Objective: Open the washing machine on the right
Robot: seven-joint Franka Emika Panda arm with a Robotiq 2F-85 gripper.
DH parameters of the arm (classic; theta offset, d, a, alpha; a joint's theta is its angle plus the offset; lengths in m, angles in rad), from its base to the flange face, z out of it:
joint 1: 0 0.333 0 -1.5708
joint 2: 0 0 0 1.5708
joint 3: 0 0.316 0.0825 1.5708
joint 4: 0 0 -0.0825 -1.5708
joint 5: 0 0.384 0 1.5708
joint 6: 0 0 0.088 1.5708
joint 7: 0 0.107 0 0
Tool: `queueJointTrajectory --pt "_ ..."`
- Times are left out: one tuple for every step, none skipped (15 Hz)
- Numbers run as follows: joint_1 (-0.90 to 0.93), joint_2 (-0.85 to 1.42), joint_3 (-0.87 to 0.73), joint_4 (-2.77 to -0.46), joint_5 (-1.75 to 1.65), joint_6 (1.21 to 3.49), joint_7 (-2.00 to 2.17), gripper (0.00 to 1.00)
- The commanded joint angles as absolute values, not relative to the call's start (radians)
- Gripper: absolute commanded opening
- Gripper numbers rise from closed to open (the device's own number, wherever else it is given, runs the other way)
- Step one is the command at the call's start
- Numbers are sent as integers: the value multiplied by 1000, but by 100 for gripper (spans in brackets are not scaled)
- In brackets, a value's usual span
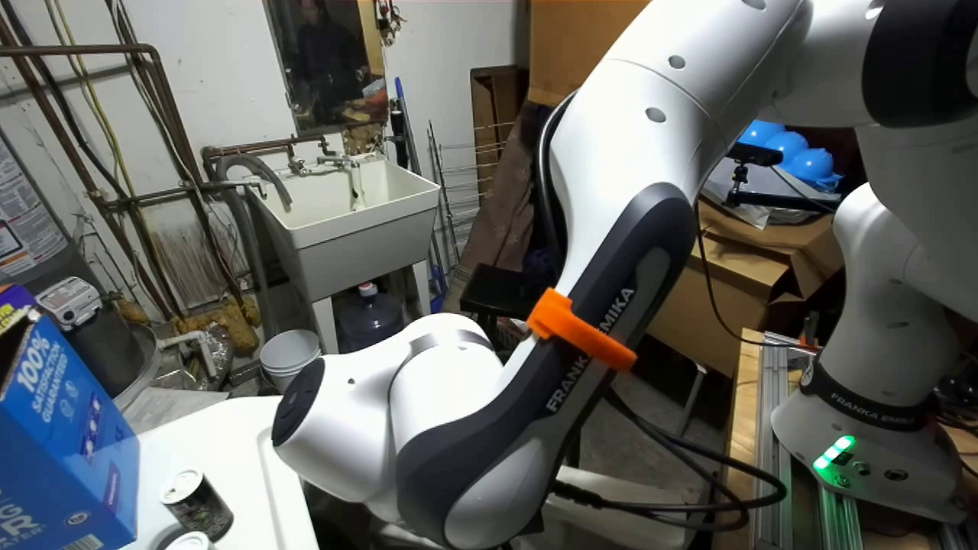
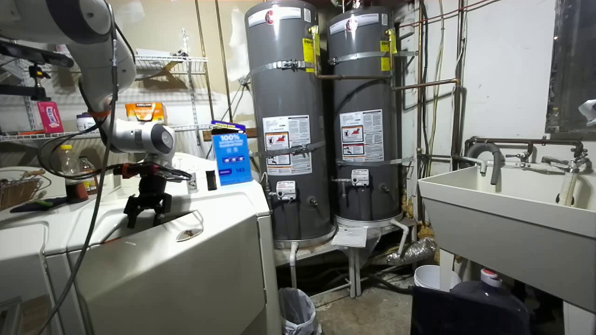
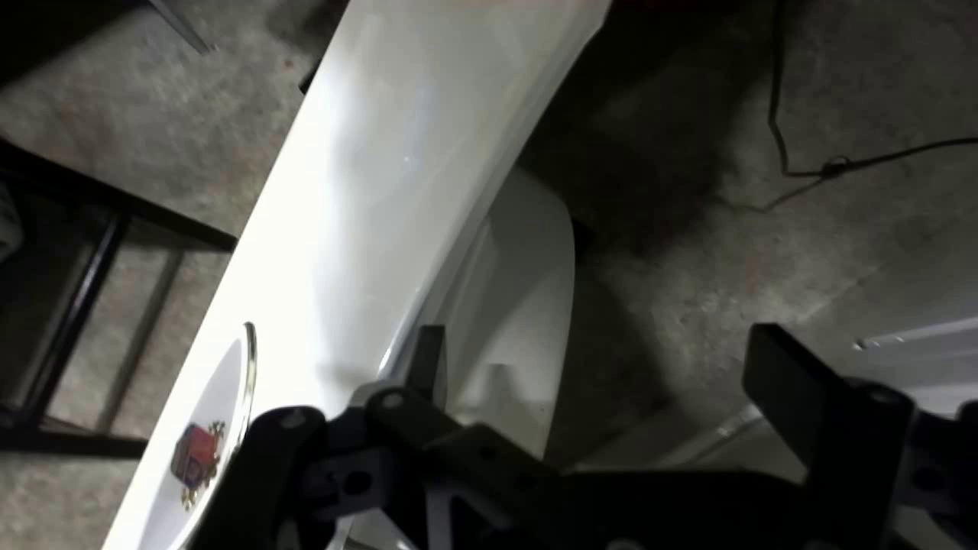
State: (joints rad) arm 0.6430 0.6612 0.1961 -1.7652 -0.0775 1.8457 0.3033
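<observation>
One gripper: spread wide, holding nothing
Washing machine: near left in both exterior views
Door: ajar; opening seems part-done; next, likely press its inner face, swinging wider

Wrist view downward, close behind the fingers; both exterior views farther off, arm and sink in common.

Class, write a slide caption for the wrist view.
Open hand above a grey floor, one finger beside the edge of a white panel bearing an oval badge.
</observation>
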Motion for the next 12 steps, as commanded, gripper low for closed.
queueJointTrajectory --pt "646 571 161 -1912 -136 1767 419 100" --pt "645 568 151 -1931 -153 1744 448 100" --pt "644 559 142 -1951 -168 1714 482 100" --pt "649 560 137 -1952 -178 1697 528 100" --pt "644 546 141 -1960 -175 1712 549 100" --pt "642 537 148 -1953 -168 1733 567 100" --pt "642 517 154 -1944 -162 1756 586 100" --pt "648 501 155 -1940 -166 1766 613 100" --pt "650 478 157 -1937 -171 1776 641 100" --pt "644 449 167 -1946 -156 1825 657 100" --pt "638 430 184 -1933 -146 1852 642 100" --pt "638 419 197 -1920 -146 1887 636 100"
